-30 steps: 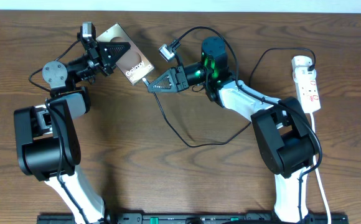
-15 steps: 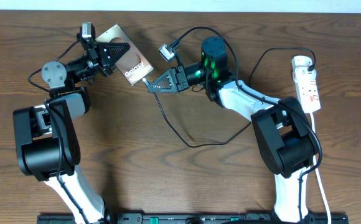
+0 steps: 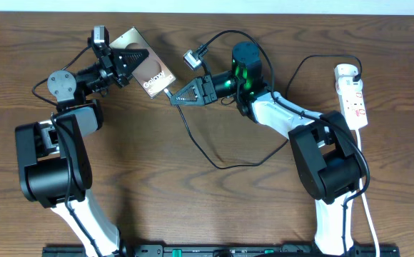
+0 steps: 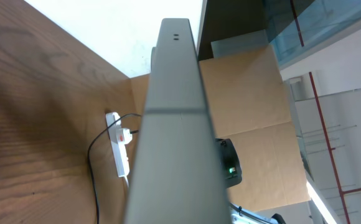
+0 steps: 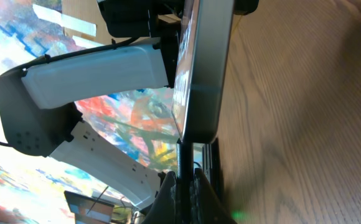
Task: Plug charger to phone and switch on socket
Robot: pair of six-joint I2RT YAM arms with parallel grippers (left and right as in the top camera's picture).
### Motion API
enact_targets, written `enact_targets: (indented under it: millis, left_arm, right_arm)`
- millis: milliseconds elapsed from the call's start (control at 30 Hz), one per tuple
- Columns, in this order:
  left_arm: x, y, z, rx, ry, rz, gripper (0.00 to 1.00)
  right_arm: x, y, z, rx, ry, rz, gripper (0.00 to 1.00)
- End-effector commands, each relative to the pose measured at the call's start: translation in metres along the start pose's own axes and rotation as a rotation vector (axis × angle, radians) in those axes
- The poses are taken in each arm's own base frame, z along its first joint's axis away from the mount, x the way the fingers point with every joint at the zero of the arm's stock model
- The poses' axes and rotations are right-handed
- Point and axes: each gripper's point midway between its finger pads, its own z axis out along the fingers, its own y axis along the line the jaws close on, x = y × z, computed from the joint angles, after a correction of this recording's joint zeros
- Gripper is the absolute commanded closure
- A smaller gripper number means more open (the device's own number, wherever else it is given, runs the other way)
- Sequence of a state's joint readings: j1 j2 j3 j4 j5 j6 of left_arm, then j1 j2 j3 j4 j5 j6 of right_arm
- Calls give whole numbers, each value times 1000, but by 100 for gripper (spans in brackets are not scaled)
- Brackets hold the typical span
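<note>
The left pincer (image 3: 137, 56) is clamped on the phone (image 3: 157, 73), which it holds near the far edge of the counter (image 3: 193, 214), left of centre. The phone is tilted, with its lettered face turned up to the overhead camera. In the left wrist view the phone (image 4: 174, 124) shows edge-on, filling the middle of the picture.

The right pincer (image 3: 175, 98) is closed on the plug tip of the charger (image 3: 230, 166), right at the phone's near short edge. In the right wrist view the tip meets the end of the phone (image 5: 202, 68), but I cannot tell whether it is fully seated.

From the plug the black cable loops toward the middle of the counter, then runs to the round white adapter on the far end of the socket (image 3: 355, 100). The socket lies along the right edge of the counter, well apart from the phone.
</note>
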State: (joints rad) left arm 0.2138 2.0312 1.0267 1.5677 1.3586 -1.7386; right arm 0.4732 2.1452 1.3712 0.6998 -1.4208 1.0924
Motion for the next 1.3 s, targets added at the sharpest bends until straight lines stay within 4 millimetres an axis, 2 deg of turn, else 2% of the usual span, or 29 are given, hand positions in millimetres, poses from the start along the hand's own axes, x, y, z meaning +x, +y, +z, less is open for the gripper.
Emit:
enact_targets:
  millis: [0,1267]
  left_arm:
    - [4,-11,1,5,34,67,93]
    - [-5,-14,1,19,-19,10,93]
  right_arm:
    - [-12,-4,-5,26,-54,-17,99]
    - [-14,-5,-4,31,-66,-7,99]
